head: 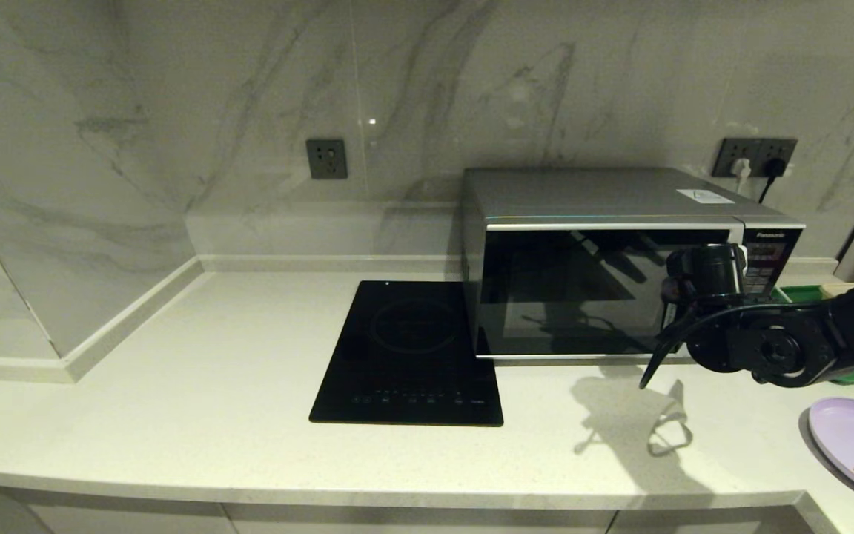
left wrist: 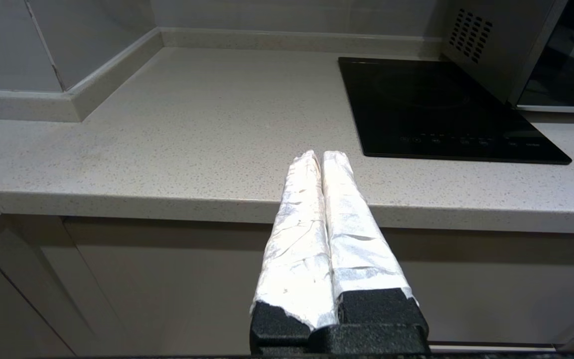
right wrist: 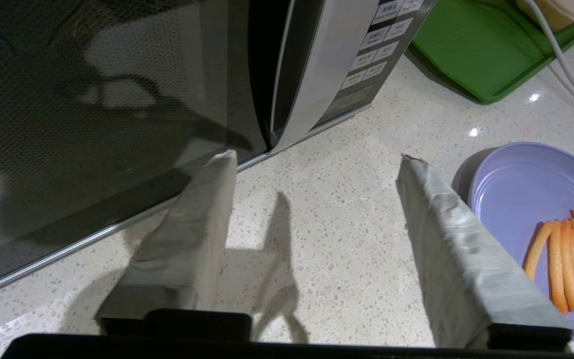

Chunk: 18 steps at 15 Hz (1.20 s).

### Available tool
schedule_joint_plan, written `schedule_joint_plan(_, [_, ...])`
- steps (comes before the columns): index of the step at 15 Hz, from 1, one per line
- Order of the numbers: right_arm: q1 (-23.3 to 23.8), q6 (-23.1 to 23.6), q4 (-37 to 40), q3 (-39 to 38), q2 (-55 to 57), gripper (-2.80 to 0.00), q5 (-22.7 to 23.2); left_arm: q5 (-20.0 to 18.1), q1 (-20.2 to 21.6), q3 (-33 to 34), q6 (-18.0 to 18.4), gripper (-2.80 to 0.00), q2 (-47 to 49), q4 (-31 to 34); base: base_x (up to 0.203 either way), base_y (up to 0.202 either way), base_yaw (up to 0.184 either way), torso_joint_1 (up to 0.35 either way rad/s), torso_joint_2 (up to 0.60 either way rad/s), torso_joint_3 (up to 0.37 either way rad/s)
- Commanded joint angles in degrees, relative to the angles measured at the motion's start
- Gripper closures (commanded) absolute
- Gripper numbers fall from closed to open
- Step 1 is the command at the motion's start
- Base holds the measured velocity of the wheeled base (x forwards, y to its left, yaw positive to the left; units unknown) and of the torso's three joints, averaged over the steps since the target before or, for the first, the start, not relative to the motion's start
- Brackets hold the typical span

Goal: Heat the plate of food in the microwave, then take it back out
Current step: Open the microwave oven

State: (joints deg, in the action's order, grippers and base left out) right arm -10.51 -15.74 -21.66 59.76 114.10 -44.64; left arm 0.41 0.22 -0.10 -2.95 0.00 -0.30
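Left gripper (left wrist: 322,157): parked off the counter's front edge, above the cabinet fronts; its white-wrapped fingers (left wrist: 299,234) pressed together, holding nothing.

Countertop (head: 175,386): pale speckled stone, marble-patterned wall behind with a grey wall socket (head: 326,159).

Induction cooktop (head: 412,352): flat black panel lying just beside the microwave's left side.

Microwave (head: 605,200): silver-grey Panasonic, door shut, dark glass reflecting the arm; keypad panel (right wrist: 374,47) at its right end; plugged into a second socket (head: 757,157) on the wall behind.

Right gripper (right wrist: 314,159): held in front of the microwave's lower right corner, near the door's curved silver trim (right wrist: 317,75); its grey-wrapped fingers (right wrist: 202,209) spread wide apart, nothing between them but bare counter.

Green tray (right wrist: 471,55): right of the microwave, with a cream container (right wrist: 561,12) partly visible on it and a white cable crossing it.

Plate of food (head: 853,437): lavender plate on the counter at the far right, near the front edge, apart from the gripper; orange fry-like sticks (right wrist: 568,254) lying on it.
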Motion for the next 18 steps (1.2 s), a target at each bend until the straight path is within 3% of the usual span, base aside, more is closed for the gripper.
schedule_joint_plan(1, [0.32, 0.01, -0.13, 0.1, -0.19, -2.8, -0.27, 0.02, 0.04, 0.01, -0.04, 0.0, 0.0, -0.05, 0.0, 0.0, 0.0, 0.0, 0.0, 0.0])
schedule_joint_plan(18, [2.42, 0.24, -0.16, 4.93, 6.22, -2.8, -0.8, 0.02, 0.02, 0.01, -0.04, 0.0, -0.07, -0.05, 0.0, 0.0, 0.0, 0.0, 0.0, 0.0])
